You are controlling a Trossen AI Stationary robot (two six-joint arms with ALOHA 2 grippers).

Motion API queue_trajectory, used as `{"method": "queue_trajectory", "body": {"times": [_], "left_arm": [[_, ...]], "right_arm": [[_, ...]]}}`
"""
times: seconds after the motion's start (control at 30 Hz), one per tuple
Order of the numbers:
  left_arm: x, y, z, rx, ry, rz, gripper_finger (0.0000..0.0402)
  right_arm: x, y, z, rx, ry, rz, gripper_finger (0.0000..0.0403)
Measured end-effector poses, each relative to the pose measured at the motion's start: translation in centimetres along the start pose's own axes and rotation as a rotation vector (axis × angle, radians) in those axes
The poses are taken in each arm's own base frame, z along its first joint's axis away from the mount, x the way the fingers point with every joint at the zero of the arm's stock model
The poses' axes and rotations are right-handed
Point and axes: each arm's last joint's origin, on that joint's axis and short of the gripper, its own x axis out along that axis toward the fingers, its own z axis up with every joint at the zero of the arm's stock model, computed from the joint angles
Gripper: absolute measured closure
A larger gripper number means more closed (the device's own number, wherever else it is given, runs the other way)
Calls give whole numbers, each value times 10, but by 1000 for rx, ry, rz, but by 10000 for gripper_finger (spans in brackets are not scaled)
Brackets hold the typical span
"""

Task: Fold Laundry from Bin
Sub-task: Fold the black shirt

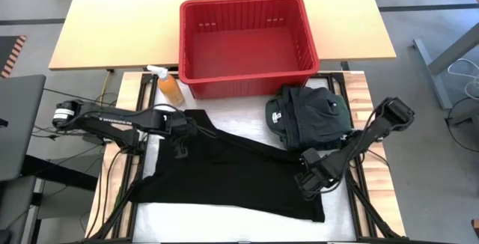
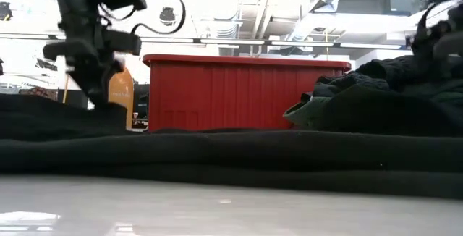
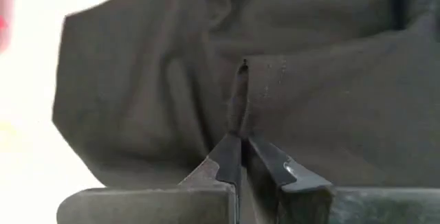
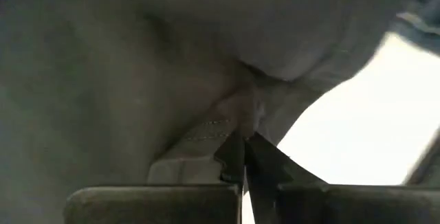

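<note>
A black garment (image 1: pixel 224 173) lies spread on the white table top, with its far left part raised. My left gripper (image 1: pixel 179 148) is shut on it near its far left corner. My right gripper (image 1: pixel 308 180) is shut on it at its right edge. A heap of dark green and black laundry (image 1: pixel 308 117) rests on the table beside the garment's far right end. The red bin (image 1: pixel 247 43) stands beyond it, with nothing showing inside. My left gripper (image 3: pixel 242 141) pinches a small raised ridge of the black cloth (image 3: pixel 240 97) between its two fingers, coming steeply from above. The cloth around it is drawn up into creases; the rest lies on the table. My right gripper (image 4: pixel 244 138) pinches the garment at a stitched hem (image 4: pixel 206 133) on its right edge, fingers pointing down. The cloth bunches at the fingertips; how many layers, I cannot tell.
An orange spray bottle (image 1: pixel 168 87) stands at the bin's near left corner, close to my left arm. Bare white table top (image 1: pixel 224 225) shows along the near edge in front of the garment. The table's wooden side rails (image 1: pixel 363 94) flank the work area.
</note>
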Motion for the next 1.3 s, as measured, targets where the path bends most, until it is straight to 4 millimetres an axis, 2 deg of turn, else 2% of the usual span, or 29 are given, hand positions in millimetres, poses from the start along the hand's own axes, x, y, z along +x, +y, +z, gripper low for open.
{"method": "queue_trajectory", "body": {"times": [0.3, 0.5, 0.7, 0.87, 0.93, 1.1, 1.2, 1.3], "left_arm": [[-76, -8, 33, 110, -29, -135, 401], [-127, -28, 34, 143, 23, -421, 401], [-161, -70, 19, 153, 85, -673, 401], [-184, -124, 0, 157, 90, -883, 401], [-193, -146, -7, 153, 65, -963, 401], [-205, -186, -23, 81, 50, -1055, 401], [-198, -196, -30, 67, 100, -1002, 402], [-188, -196, -31, 89, 125, -915, 401]], "right_arm": [[-51, -5, -8, -52, 42, 125, 375], [-92, -5, -25, -207, 69, 312, 375], [-144, 3, -59, -400, 123, 646, 376], [-171, 15, -94, -322, 228, 943, 377], [-172, 24, -112, -307, 279, 998, 377], [-153, 54, -146, -299, 361, 1010, 378], [-140, 66, -153, -334, 417, 972, 378], [-125, 71, -148, -382, 424, 856, 378]]}}
